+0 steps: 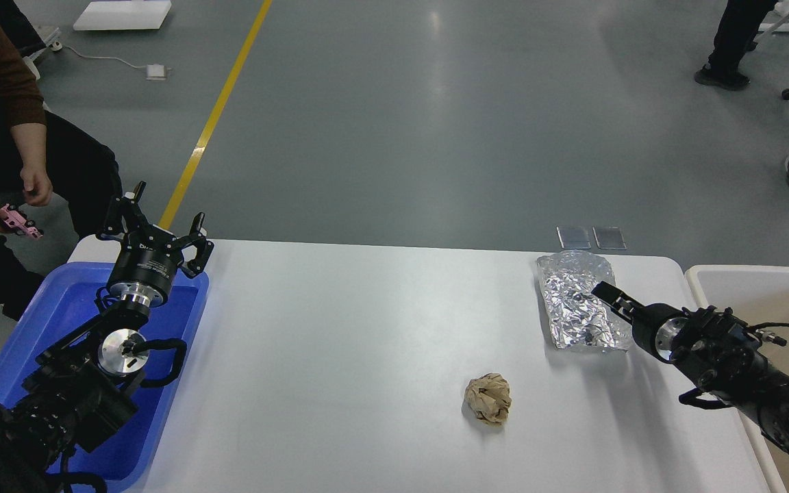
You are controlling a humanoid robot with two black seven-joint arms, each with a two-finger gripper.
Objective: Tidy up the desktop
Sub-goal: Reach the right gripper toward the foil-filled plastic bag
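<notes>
While the right tool (603,293) reaches over the crumpled foil (579,301) near the tabletop's (367,329) far right corner, its opening cannot be told; the left tool (161,229) hangs open and empty over the blue tray (59,308); next comes pinching the foil; the paper ball (488,399) waits near the front edge.

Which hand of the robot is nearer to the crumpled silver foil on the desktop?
The right hand. It is over the foil, at its right part, on the desktop. The left hand is far to the left, raised above the blue tray.
</notes>
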